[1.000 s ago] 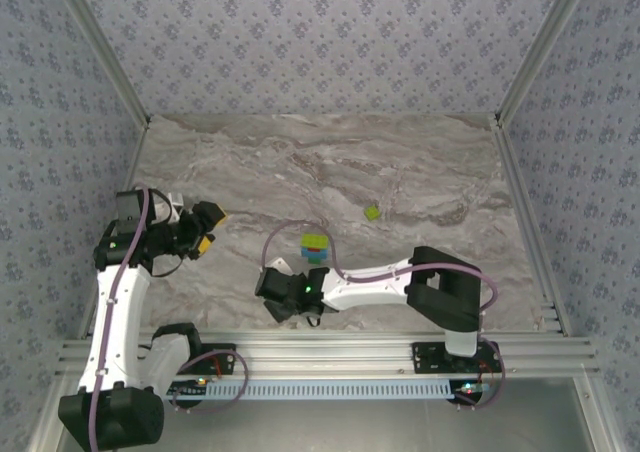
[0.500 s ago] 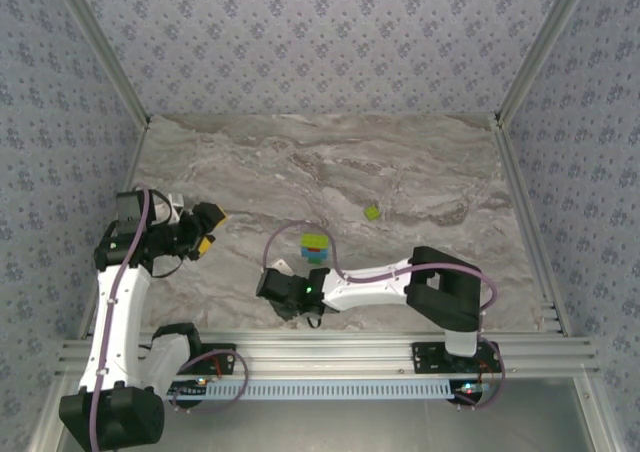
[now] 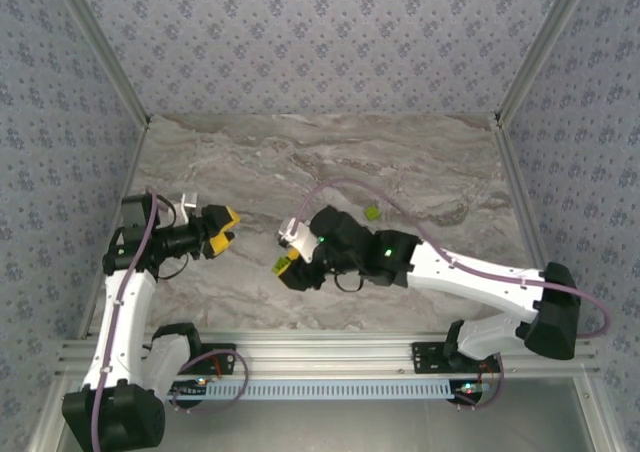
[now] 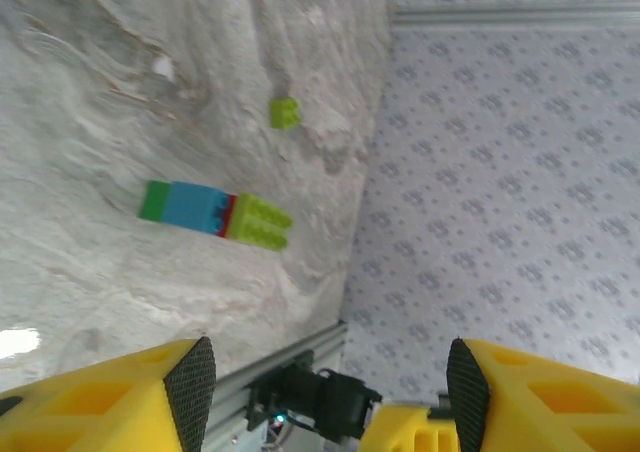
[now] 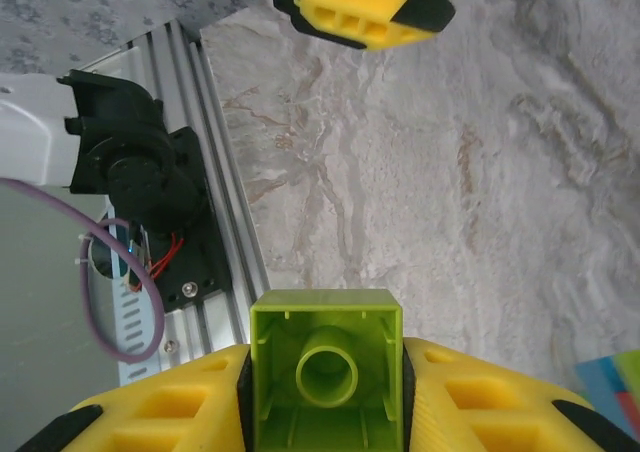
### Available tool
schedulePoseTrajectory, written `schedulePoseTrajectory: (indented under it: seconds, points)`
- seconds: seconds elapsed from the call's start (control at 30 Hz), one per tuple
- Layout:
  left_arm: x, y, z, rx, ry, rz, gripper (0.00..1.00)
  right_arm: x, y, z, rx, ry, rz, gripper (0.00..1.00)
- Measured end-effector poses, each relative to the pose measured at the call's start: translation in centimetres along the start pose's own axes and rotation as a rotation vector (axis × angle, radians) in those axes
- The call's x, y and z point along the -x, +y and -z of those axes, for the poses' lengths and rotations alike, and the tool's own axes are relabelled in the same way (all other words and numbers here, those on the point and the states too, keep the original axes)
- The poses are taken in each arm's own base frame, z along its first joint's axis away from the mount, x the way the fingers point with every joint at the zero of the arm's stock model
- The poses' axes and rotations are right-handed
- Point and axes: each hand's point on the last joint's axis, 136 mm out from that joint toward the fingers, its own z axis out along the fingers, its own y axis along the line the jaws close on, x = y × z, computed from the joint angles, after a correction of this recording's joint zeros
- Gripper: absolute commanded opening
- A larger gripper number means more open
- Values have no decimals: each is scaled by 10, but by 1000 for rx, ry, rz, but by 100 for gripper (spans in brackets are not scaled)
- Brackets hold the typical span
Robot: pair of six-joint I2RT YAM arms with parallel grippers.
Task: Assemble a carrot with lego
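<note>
Right wrist view: right gripper [image 5: 325, 392] clamps a small yellow-green plastic lego brick [image 5: 325, 357]; left gripper [image 4: 330, 392] stands apart, empty; the green-blue-red-yellow-green brick carrot [image 4: 215, 215] stands on the marble table [image 4: 90, 82] toward its near edge

Taking the carrot [image 4: 215, 212] as my mark: it stands upright on the table [image 4: 90, 92]. The lone brick [image 3: 372, 212] sits behind it and a little to its right, well apart. My left pincer [image 3: 222, 230] hangs off to its left, well apart. My right pincer [image 3: 292, 267] is close by it, on the left pincer's side, above the table, with the held brick [image 5: 325, 367] between its fingers
</note>
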Motion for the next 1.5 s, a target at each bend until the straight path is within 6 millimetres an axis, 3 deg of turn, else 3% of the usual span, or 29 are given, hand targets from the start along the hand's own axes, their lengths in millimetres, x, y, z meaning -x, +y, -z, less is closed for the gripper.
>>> schedulePoseTrajectory:
  seconds: [0.27,0.4,0.5,0.67,0.93,1.13,1.33,1.5]
  points:
    - [-53,-46,0,-133,157,-146,65,-5,-18,16,88,31,67,39]
    - [-84,-59,-13,-152,271,-189,68,14,-21,22,100,7,112,39]
    - [-95,-62,-23,-145,317,-199,69,26,-21,25,101,-7,146,39]
    - [-93,-58,-42,-113,330,-180,70,32,-22,24,104,6,178,39]
    - [-91,-47,-67,-59,358,-154,65,21,-27,17,99,74,179,38]
    - [-92,-56,-71,-64,364,-181,52,17,-35,16,86,91,175,39]
    - [-94,-57,-74,-62,362,-195,52,18,-39,17,78,88,176,38]
    - [-95,-56,-76,-52,355,-201,46,18,-41,17,75,87,174,38]
